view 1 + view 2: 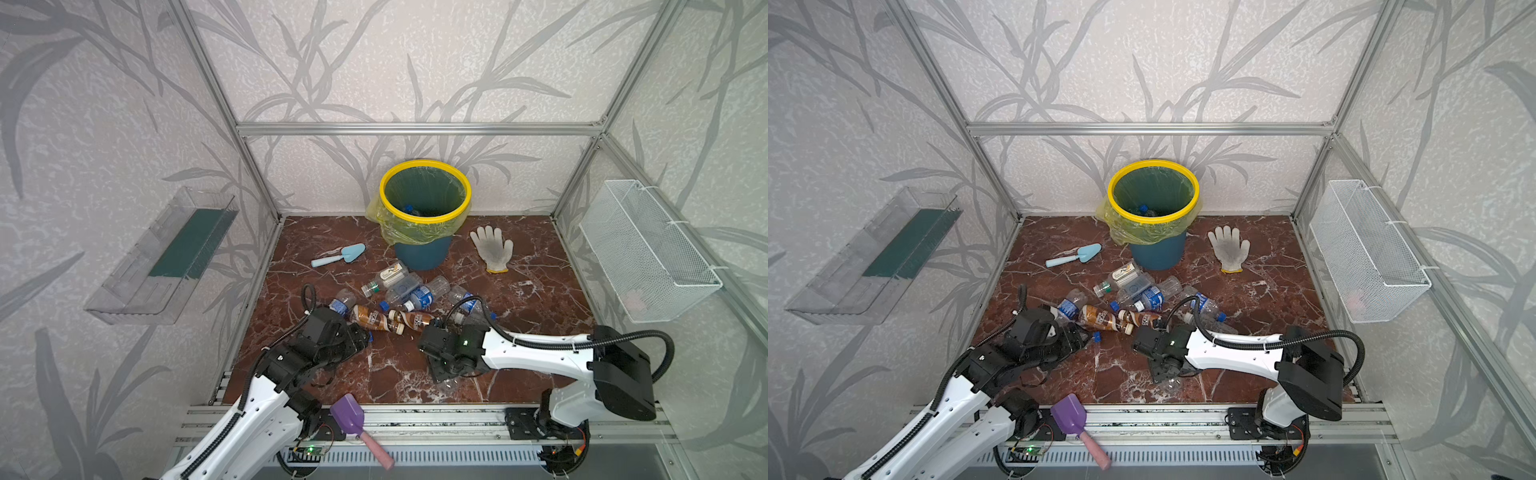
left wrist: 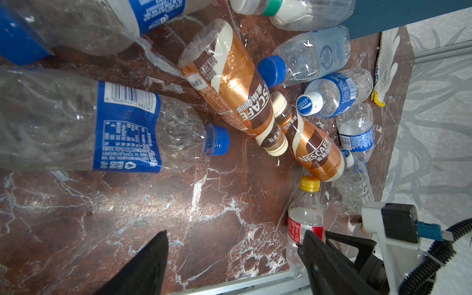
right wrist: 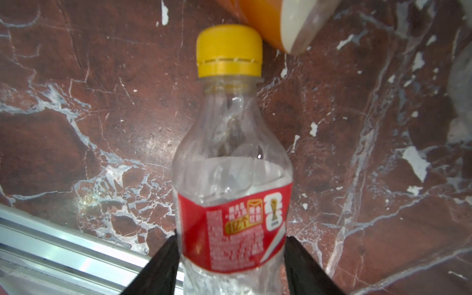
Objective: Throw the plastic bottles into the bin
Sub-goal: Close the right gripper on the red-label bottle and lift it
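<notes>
Right gripper (image 3: pixel 231 236) straddles the red-labelled bottle (image 3: pixel 232 178), well apart from the bin (image 1: pixel 424 255); left gripper (image 2: pixel 235 232) gapes empty. Next, probably grip and lift toward the bin.

The left arm (image 1: pixel 257 415) and right arm (image 1: pixel 536 355) are built with white shells, black joints and ribbed black cables (image 1: pixel 552 345).

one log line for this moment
left gripper: open, empty | right gripper: straddles red-label bottle lying on floor | bottle pile: on floor before bin | bin: bottles inside
</notes>
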